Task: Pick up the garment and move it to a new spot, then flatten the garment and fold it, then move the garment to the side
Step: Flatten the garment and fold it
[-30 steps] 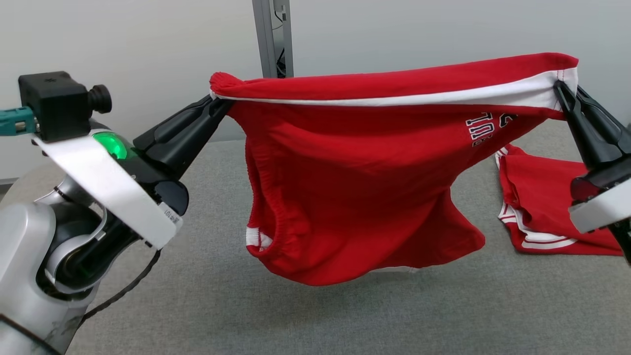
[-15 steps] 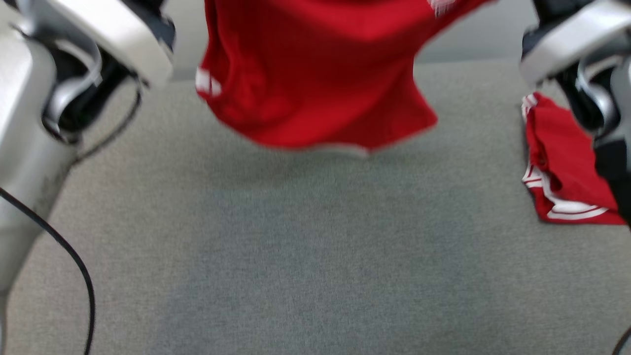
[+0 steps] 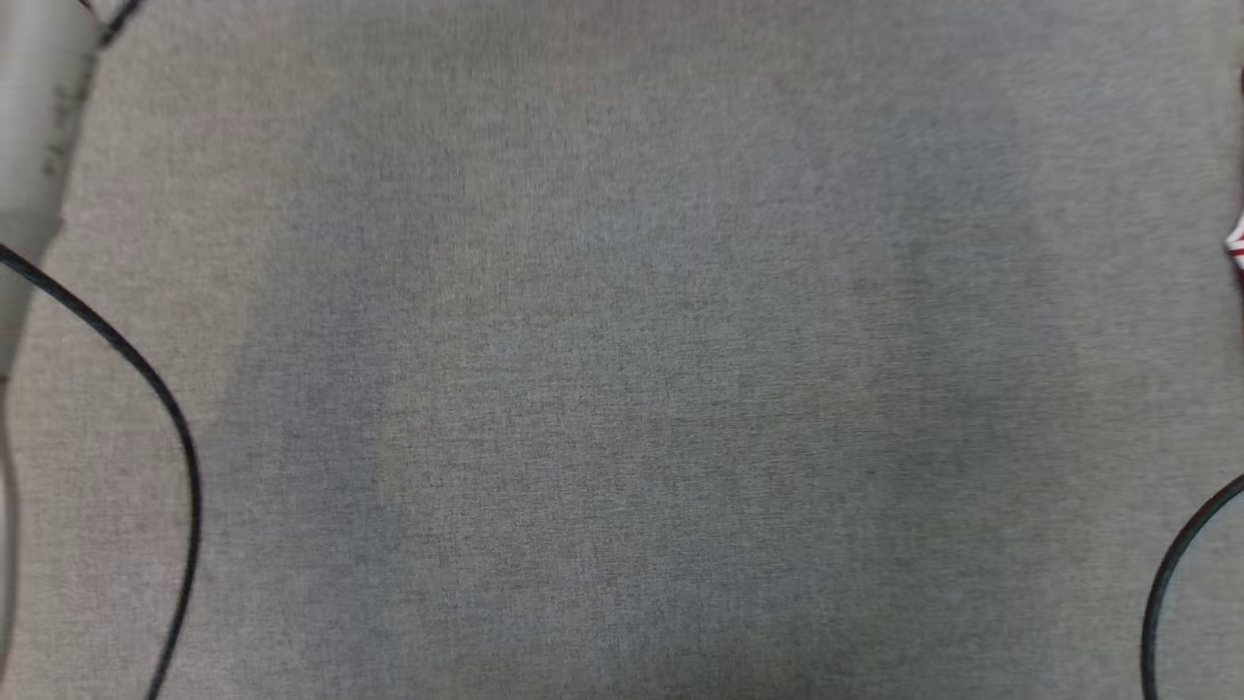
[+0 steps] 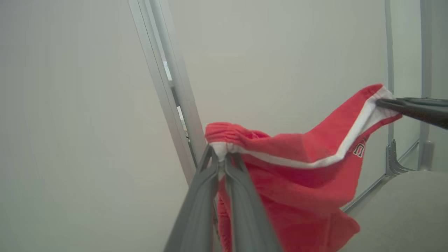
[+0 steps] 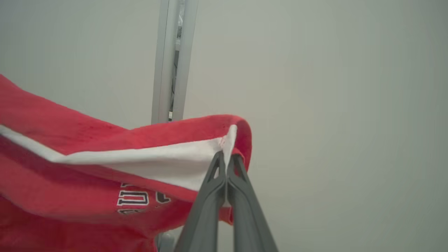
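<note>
Evidently a spreading hold: the left gripper point(image 4: 222, 157), low centre of its wrist view, pinches one end of the red garment point(image 4: 294, 182), and the right gripper point(image 5: 226, 159) pinches the white-banded end. The cloth hangs stretched between them in the air, probably so it can be laid flat on the grey table point(image 3: 622, 389).

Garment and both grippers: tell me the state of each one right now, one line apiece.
Red garment: held up in the air, stretched between both grippers, body hanging below.
Left gripper: shut on one end of the garment's white-trimmed edge.
Right gripper: shut on the opposite end of that edge.
</note>
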You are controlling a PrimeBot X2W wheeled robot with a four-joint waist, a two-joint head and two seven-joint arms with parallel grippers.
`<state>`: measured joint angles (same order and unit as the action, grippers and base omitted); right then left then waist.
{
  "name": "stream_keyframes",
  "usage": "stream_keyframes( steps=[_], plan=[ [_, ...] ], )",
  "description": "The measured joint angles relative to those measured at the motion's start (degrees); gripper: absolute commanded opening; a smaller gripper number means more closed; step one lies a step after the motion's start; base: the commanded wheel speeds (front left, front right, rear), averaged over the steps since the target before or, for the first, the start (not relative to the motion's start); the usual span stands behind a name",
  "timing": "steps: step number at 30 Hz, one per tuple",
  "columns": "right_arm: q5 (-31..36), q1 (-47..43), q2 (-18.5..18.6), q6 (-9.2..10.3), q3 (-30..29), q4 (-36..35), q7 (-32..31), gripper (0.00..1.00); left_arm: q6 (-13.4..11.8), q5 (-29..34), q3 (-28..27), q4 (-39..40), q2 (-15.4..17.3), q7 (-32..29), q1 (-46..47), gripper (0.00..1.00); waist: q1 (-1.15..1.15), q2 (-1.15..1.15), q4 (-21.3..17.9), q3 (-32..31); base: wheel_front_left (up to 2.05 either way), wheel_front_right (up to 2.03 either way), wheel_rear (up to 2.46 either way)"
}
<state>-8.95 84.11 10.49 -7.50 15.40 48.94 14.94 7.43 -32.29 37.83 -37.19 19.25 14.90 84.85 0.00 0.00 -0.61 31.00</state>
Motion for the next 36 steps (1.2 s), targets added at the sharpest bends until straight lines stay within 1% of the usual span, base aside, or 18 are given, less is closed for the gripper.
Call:
stream_keyframes(
  steps=[2, 4, 7, 10, 14, 18, 20, 23, 25, 31, 36],
  plan=[
    [1.18, -2.19, -0.67, 0.0, -0.33, -0.41, 0.04, 0.0, 0.0, 0.07, -0.82, 1.92, -0.79, 0.04, -2.89, 0.0, 0.0, 0.0, 0.43, 2.2, 0.0, 0.0, 0.0],
    [1.51, -5.12, -0.96, 0.0, -0.05, 0.08, 0.04, 0.0, 0.0, 0.08, -0.29, 3.67, -0.99, 0.08, -7.26, 0.0, 0.0, 0.0, 0.9, 3.89, 0.0, 0.0, 0.0],
    [0.18, -9.37, -0.76, 0.0, 1.71, 2.37, 0.04, 0.0, 0.01, -1.67, 3.33, 6.56, -0.59, 0.08, -13.43, 0.0, 0.0, 0.0, 1.67, 4.95, 0.0, 0.0, 0.0],
    [-2.43, -12.85, 0.49, 0.0, 3.76, 3.92, 0.04, 0.0, 0.0, -3.98, 7.24, 9.69, 2.07, 0.08, -18.34, 0.0, 0.0, 0.0, 1.81, 4.58, 0.0, 0.0, 0.0],
    [-6.69, -19.08, 3.42, 0.0, 5.59, 3.65, 0.04, 0.0, 0.0, -6.12, 10.23, 14.41, 6.81, 0.09, -25.59, 0.0, 0.0, 0.0, 1.79, 3.47, 0.0, 0.0, 0.0],
    [-10.76, -27.08, 6.13, -0.01, 8.1, -0.76, 0.05, 0.0, 0.01, -5.75, 10.09, 19.98, 10.61, 0.08, -34.16, 0.0, 0.0, 0.0, 1.62, 1.64, 0.0, 0.0, 0.0],
    [-12.54, -31.59, 7.73, -0.01, 9.45, -4.11, 0.07, 0.0, 0.0, -4.81, 8.55, 22.49, 11.41, 0.09, -38.74, 0.0, 0.0, 0.0, 1.56, 0.49, 0.0, 0.0, 0.0],
    [-15.28, -38.51, 10.14, -0.02, 9.84, -8.81, 0.07, 0.0, -0.12, -3.88, 5.82, 25.79, 10.82, 0.08, -45.92, 0.0, 0.0, 0.0, 1.59, -1.51, 0.0, 0.0, 0.0],
    [-16.34, -42.9, 11.39, -0.02, 9.55, -11.66, 0.07, 0.0, -0.65, -2.7, 4.44, 27.43, 10.44, 0.08, -50.4, 0.0, 0.0, 0.0, 1.58, -2.97, 0.0, 0.0, 0.0],
    [-17.0, -53.64, 12.3, -0.03, 7.16, -19.11, 0.05, 0.0, -1.63, 0.82, 0.1, 31.44, 9.01, 0.09, -61.05, 0.0, 0.0, 0.0, 0.91, -7.6, 0.0, 0.0, 0.0],
    [-16.23, -61.28, 13.08, -0.03, 4.86, -23.37, 0.07, 0.0, -1.93, 2.93, -0.93, 34.0, 8.35, 0.08, -68.22, 0.0, 0.0, 0.0, 0.15, -11.83, 0.0, 0.0, 0.0]
  ],
)
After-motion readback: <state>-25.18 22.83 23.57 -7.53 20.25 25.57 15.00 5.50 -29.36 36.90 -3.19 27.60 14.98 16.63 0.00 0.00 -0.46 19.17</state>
